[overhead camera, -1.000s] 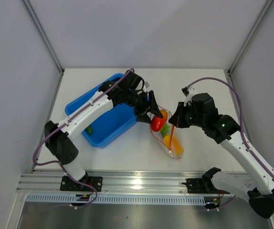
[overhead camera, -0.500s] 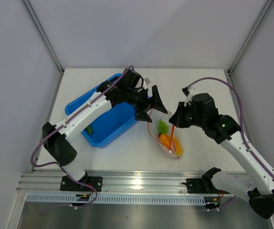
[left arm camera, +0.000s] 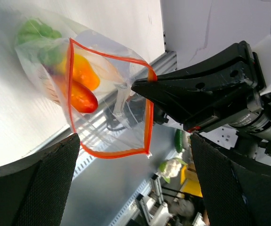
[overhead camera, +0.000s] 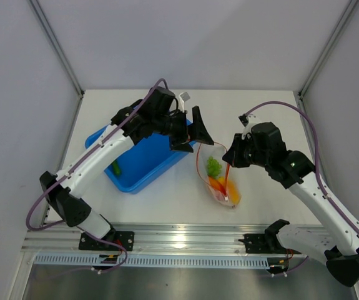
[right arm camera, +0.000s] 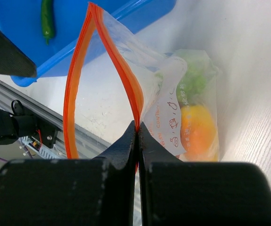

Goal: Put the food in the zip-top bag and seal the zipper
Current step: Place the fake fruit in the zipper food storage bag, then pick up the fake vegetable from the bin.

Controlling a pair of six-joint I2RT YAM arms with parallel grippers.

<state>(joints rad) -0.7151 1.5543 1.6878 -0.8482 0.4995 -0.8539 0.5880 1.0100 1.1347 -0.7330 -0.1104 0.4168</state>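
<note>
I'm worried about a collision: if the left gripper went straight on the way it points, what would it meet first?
Probably the zip-top bag, at its open mouth ringed by the zipper. The right gripper pinching that rim sits just beside the line. Depth is unclear.

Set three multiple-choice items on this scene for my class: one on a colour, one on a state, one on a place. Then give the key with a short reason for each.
1. The zipper along the mouth of the zip-top bag is:
A blue
B red-orange
C green

2. The right fingers are:
A wide open
B shut on a pepper
C shut on the bag's mouth edge

3. The green pepper lies:
A in the blue tray
B in the bag
C between the right fingers

Key:
1 B: the strip shows red-orange in both wrist views.
2 C: the right wrist view shows them pinched together on the strip.
3 A: it rests on the tray's floor, outside the bag.
</note>
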